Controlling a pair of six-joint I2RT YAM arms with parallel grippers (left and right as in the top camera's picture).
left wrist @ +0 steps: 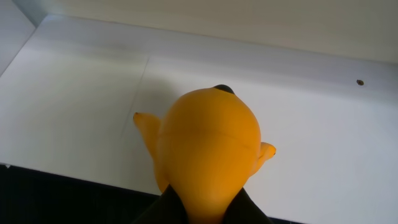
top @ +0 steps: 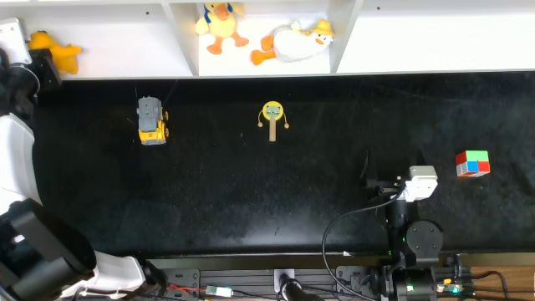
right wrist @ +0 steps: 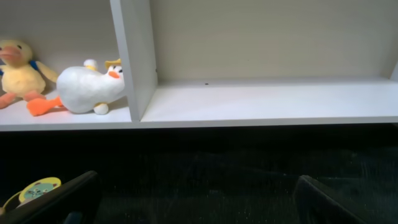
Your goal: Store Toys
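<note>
**Orange smooth-skinned duck toy (left wrist: 208, 149) in the left end of the shelf**

The duck toy sat in the left compartment of the white wooden shelf (top: 125, 50), close to its left wall. The left gripper (top: 46, 67) was closed on the toy's lower end. Whether the toy touched the shelf floor could not be told. It looked light, rounded, probably slick and squeezable, so the narrow base seemed a surer hold than the bulging body. The right gripper (right wrist: 199, 199) stood over the black counter (top: 251, 192) right of its centre, spread wide and empty.
</note>
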